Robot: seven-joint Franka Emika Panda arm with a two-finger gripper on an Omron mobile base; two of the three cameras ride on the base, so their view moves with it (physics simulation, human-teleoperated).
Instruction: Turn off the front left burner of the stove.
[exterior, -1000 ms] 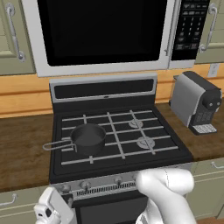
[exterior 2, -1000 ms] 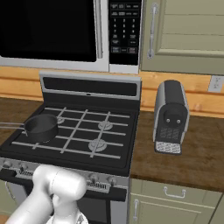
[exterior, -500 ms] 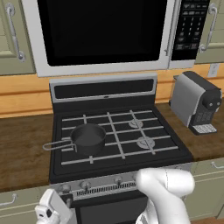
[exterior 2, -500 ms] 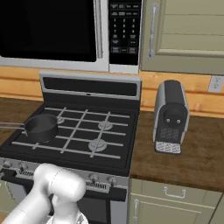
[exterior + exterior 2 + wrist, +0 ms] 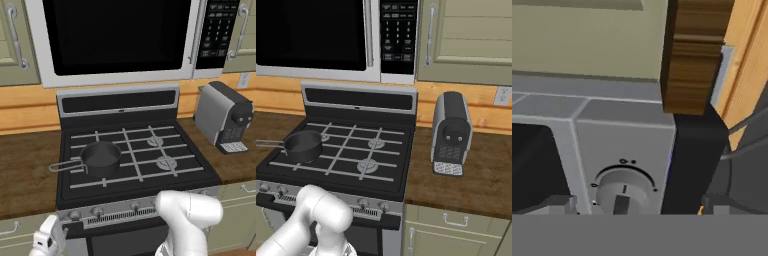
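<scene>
Nothing moved | stove [image 5: 135,150] in brown counter [image 5: 25,170] (microwave [image 5: 115,40] above)

Black gas range with pale grey grates [image 5: 135,155] sits in a brown wooden counter [image 5: 25,170], below a big black-doored microwave [image 5: 117,37]. Small dark saucepan with a wire handle [image 5: 100,159] stands on the grate bars of the front left burner [image 5: 97,172]; handle points left. Two burners with round silver caps [image 5: 166,162] lie on the right half, one behind the other. Grey boxy coffee machine [image 5: 222,117] on the counter right of the range. Silver front strip of round knobs [image 5: 135,206] runs along the range's front edge; one round silver knob [image 5: 623,189] lies between the fingertips [image 5: 559,204].
</scene>
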